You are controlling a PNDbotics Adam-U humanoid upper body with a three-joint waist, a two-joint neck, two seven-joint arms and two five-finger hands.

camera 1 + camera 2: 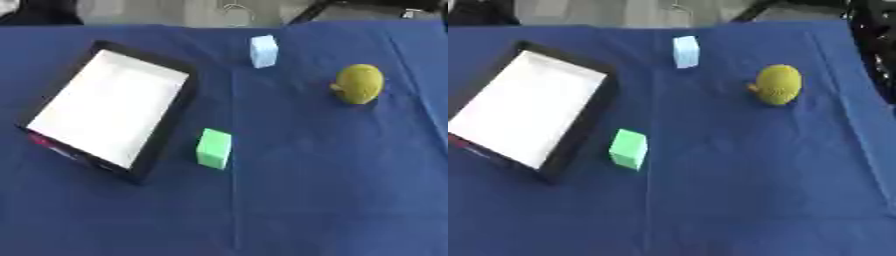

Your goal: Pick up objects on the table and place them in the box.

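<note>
Table (350, 200), blue cloth. Box (179, 107), black walls, white floor, nothing inside, lying askew toward the left edge. Yellow-green ball (359, 83) toward the far right. Green block (214, 148) just beside the box's right wall, apart from it. Pale blue block (263, 51) near the far edge, mid-table. Neither hand shows; state cannot be told.

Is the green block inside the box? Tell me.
No, the green block lies on the blue cloth just outside the box, whose white interior looks empty.
</note>
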